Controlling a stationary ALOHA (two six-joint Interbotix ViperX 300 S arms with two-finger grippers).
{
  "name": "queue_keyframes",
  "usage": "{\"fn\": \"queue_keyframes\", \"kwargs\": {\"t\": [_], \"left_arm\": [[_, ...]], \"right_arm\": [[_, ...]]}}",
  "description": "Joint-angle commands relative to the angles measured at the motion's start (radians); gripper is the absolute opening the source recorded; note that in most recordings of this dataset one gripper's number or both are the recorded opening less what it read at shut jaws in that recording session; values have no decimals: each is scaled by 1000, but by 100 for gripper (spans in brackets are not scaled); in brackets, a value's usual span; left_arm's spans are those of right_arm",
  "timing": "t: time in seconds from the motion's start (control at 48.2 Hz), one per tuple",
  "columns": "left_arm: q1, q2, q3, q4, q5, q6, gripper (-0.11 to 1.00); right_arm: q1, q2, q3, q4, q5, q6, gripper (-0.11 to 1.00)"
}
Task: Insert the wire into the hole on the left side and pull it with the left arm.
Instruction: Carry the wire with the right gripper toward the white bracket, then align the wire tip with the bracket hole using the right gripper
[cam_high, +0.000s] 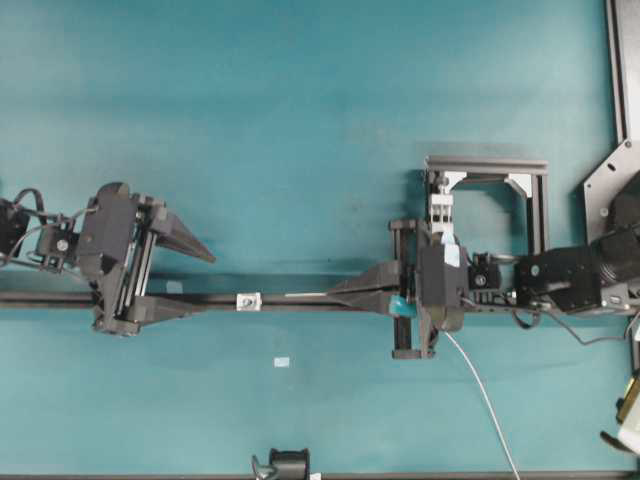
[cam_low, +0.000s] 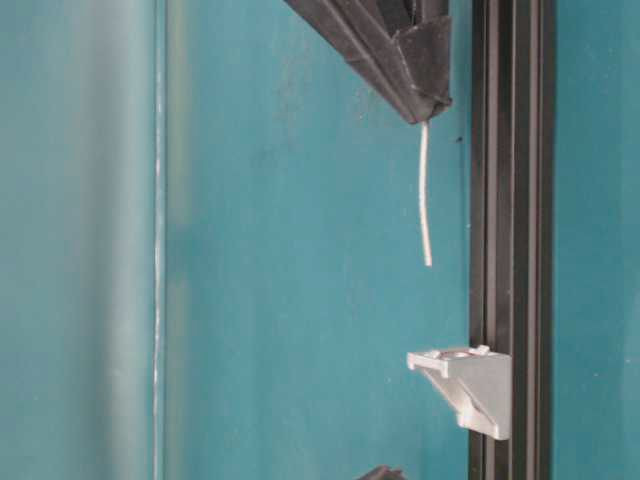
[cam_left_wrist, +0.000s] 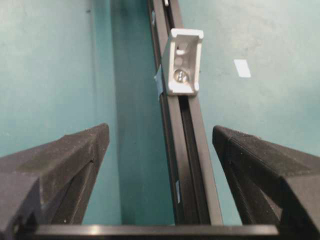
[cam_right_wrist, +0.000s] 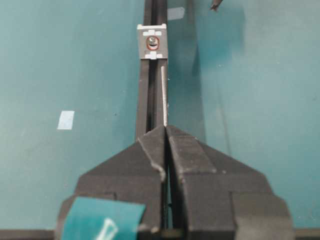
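The right gripper (cam_high: 340, 292) lies stretched out low along the long black rail (cam_high: 300, 300), pointing to the left in the overhead view, and its two fingers are pressed tight together on the wire (cam_low: 424, 195). A short straight piece of the wire comes out from the fingertips and points toward the small silver block (cam_high: 249, 300) that sits on the rail; the tip is near the block but not yet touching it, and the hole (cam_right_wrist: 152, 43) in the block faces it in the right wrist view. The rest of the wire runs back behind the right gripper and goes down across the teal table (cam_high: 300, 120) to the lower edge of the overhead view. The left gripper (cam_high: 200, 280) waits on the other side of the block, also pointing along the rail, with its fingers (cam_left_wrist: 65, 160) spread wide, one on each side of the rail, and nothing is between them. A small white tape piece (cam_high: 281, 362) lies on the table below the rail
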Motion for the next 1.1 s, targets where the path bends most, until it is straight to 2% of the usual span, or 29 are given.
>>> {"fn": "queue_keyframes", "kwargs": {"t": [0.0, 0.353, 1.08], "left_arm": [[-8, 0, -18, 3, -9, -8, 67], [-8, 32, -40, 6, -9, -8, 67], [-8, 34, -35, 6, -9, -3, 67]], "right_arm": [[5, -5, -12, 2, -23, 0, 1], [5, 34, -17, 28, -48, 0, 1], [26, 78, -63, 28, -98, 0, 1]]}}
